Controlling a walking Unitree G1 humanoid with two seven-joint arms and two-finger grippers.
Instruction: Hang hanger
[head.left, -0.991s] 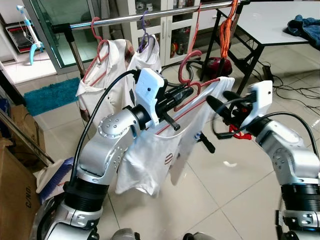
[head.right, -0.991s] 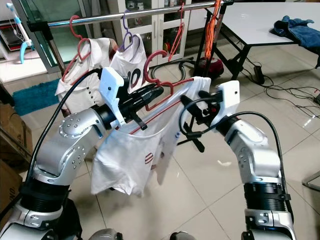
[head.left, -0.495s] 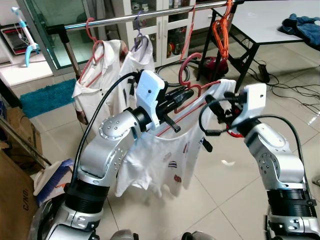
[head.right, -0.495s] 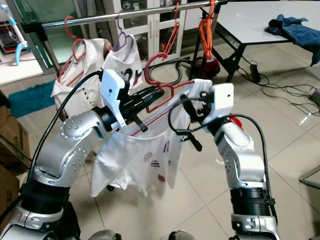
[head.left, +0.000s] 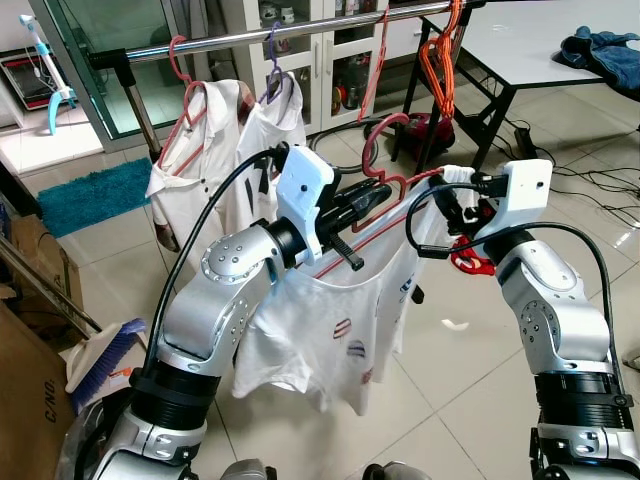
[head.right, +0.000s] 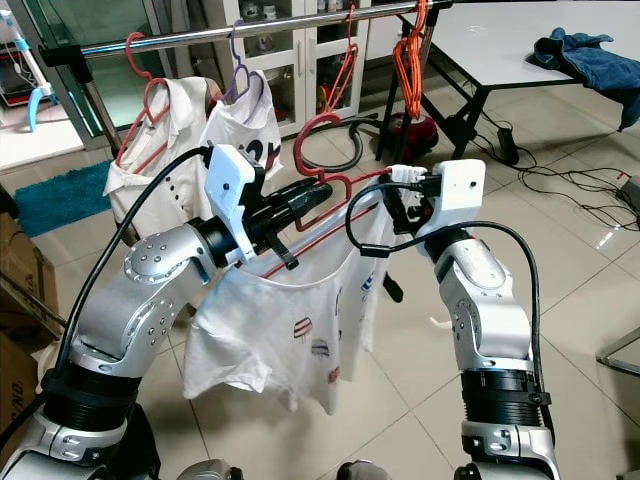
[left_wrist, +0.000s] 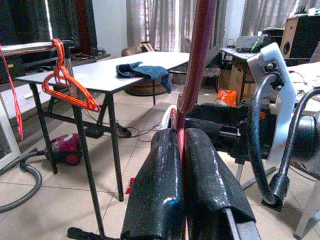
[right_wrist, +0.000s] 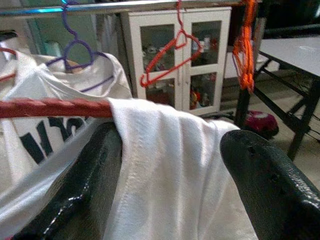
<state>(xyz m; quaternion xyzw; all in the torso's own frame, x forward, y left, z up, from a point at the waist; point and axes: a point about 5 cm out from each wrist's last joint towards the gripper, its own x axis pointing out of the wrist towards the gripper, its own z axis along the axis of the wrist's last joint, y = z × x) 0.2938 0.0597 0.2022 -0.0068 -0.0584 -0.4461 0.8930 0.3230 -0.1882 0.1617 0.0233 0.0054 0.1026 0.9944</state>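
The red hanger (head.left: 385, 190) carrying a white T-shirt (head.left: 335, 330) is held in mid-air below the metal rail (head.left: 290, 32), its hook pointing up toward the rail and its long axis running across between the two arms. The left gripper (left_wrist: 181, 150) is clamped on the hanger near the hook. The right gripper (right_wrist: 170, 155), fingers apart, straddles the shirt-covered far shoulder.

Your right gripper (head.right: 398, 192) has moved level, still open, to the shirt (head.right: 300, 320) shoulder at the hanger (head.right: 322, 170) end; the shirt now hangs spread wider, prints showing.
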